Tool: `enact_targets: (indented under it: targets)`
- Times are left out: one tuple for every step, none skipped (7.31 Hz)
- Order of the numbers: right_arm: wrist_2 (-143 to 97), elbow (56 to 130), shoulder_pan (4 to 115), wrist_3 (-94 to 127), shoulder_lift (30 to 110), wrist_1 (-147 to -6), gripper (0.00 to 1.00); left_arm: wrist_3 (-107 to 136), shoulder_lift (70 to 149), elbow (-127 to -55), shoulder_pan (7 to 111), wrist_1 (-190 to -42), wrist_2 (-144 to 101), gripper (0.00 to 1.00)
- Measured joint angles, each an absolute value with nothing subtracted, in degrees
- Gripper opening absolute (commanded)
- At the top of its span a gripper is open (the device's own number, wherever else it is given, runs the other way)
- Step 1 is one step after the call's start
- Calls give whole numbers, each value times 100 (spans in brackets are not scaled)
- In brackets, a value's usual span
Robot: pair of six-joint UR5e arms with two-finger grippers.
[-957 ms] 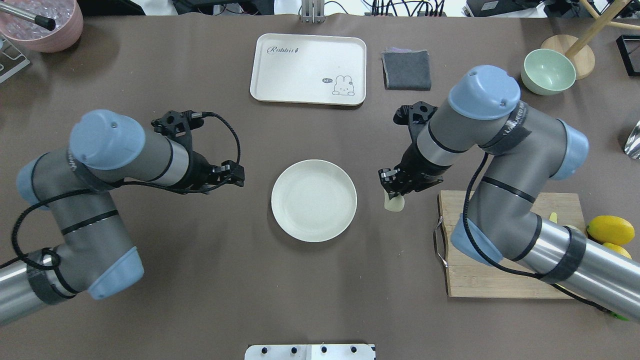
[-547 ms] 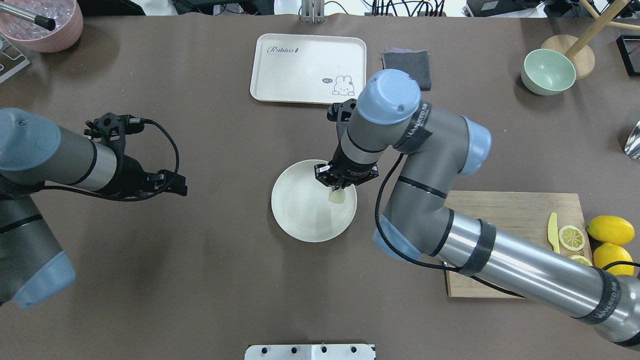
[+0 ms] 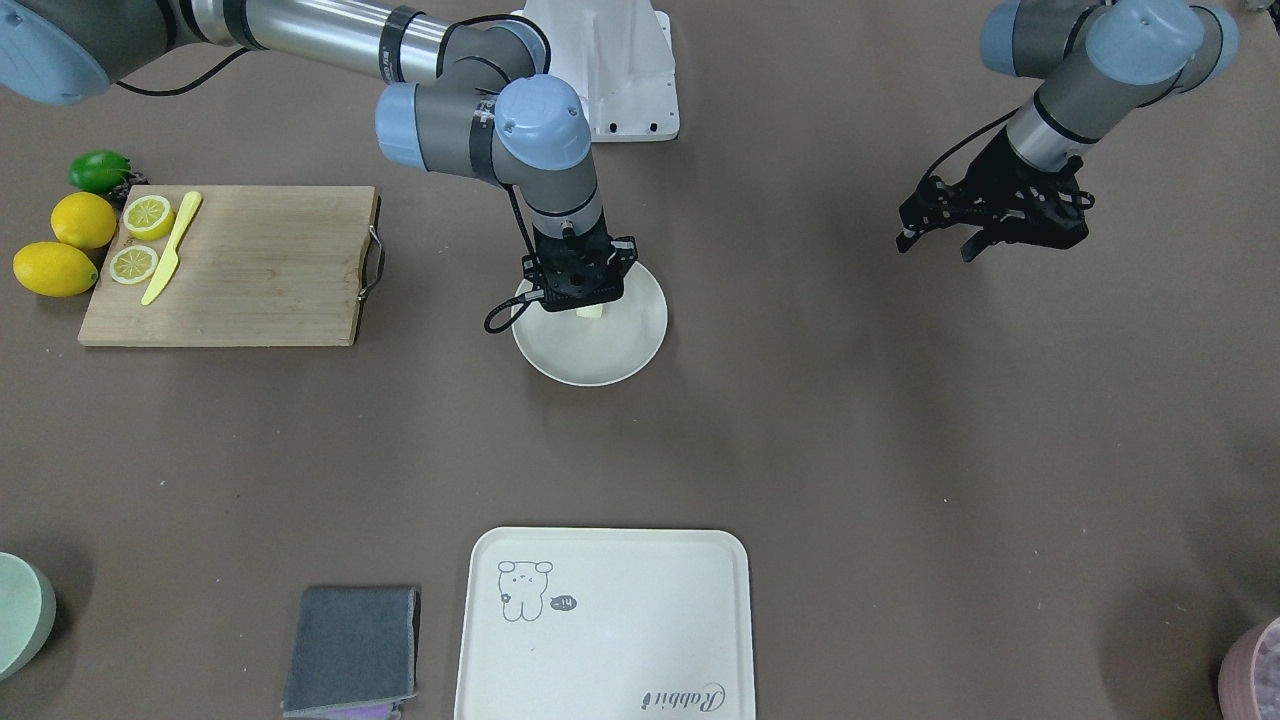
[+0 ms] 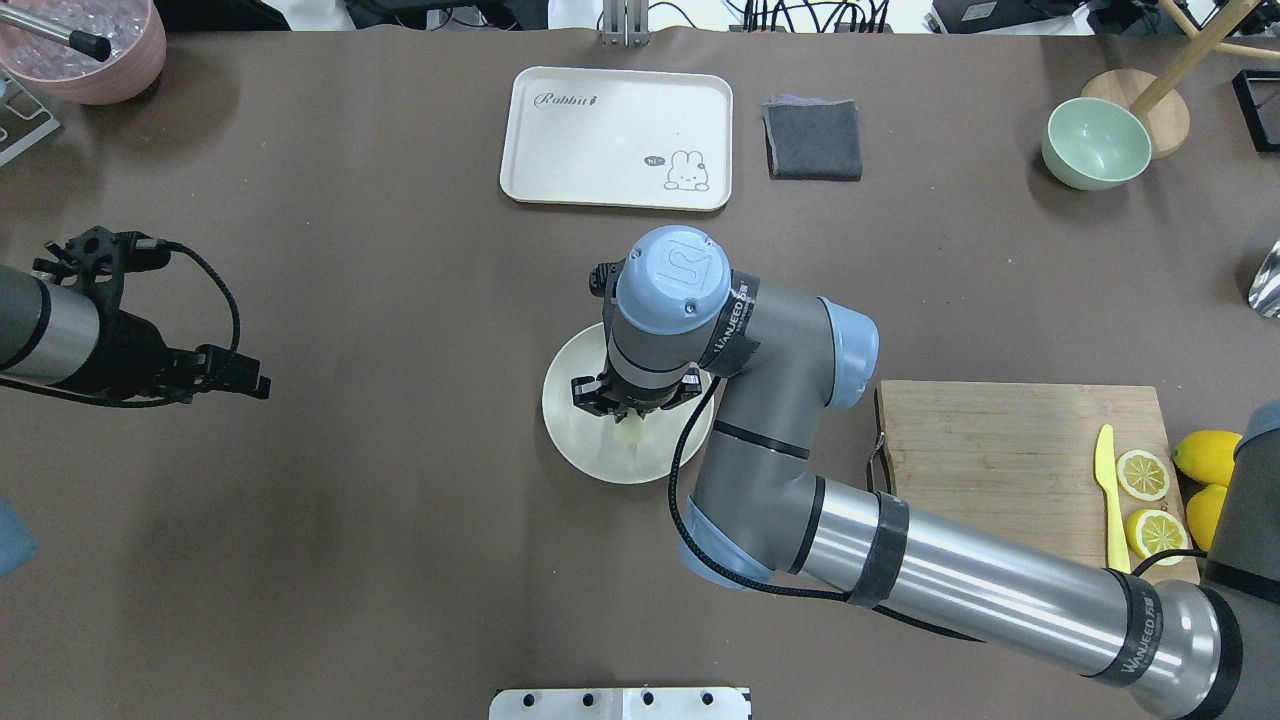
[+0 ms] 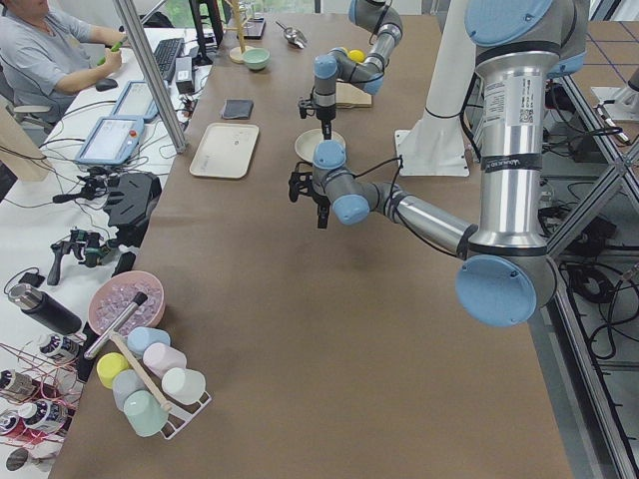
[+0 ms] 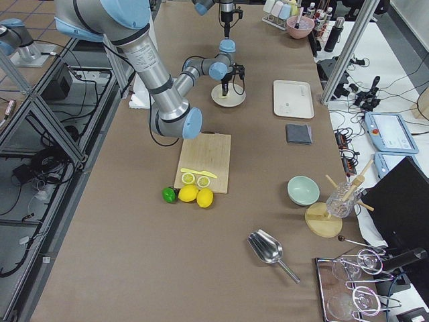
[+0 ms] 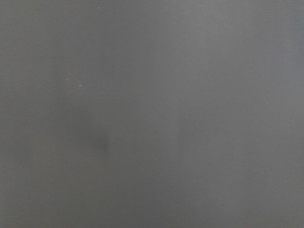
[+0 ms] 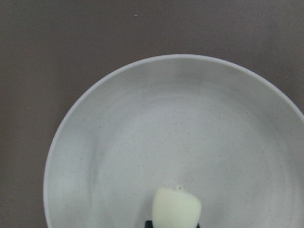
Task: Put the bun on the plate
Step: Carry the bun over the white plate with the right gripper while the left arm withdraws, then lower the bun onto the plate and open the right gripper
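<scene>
Overhead and front cameras faced each other above the table [image 4: 400,560], sharing the tray [image 4: 600,130]: 12 o'clock in one, 6 o'clock in the other. End cameras looked along it. The right wrist camera sat close over the plate [image 4: 575,440].

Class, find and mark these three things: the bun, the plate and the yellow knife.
bun [image 8: 175,209], right wrist view, its pale middle
plate [image 8: 190,118], right wrist view, bare inner floor
yellow knife [image 4: 1109,498], overhead view, its middle

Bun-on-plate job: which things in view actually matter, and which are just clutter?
In the job: bun, in the right gripper; plate under it.
Lying about: tray, grey cloth, green bowl, cutting board, knife, lemons.
</scene>
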State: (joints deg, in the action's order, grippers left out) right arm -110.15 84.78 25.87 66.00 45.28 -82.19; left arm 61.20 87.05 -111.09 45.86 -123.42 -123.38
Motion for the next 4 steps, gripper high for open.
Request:
enact_targets:
  targets:
    - [-10960,8454,2541,6661,4541,-8143,59,6100,8667,-11096,4596,-12405,-12351,97]
    - [-10937,8427,2518,6704,4553,-8083,60,6094,8659,-11087,4599,-12431,-12355,97]
    - [-10929,8417,2513,6724,4557,-8055,87,6092,8671,-11072,4598,-12438,-12357,97]
    - [-10928,8437,2535,6737,4558,-8039,100,6091,8694,-11057,4598,-12438,-12357,97]
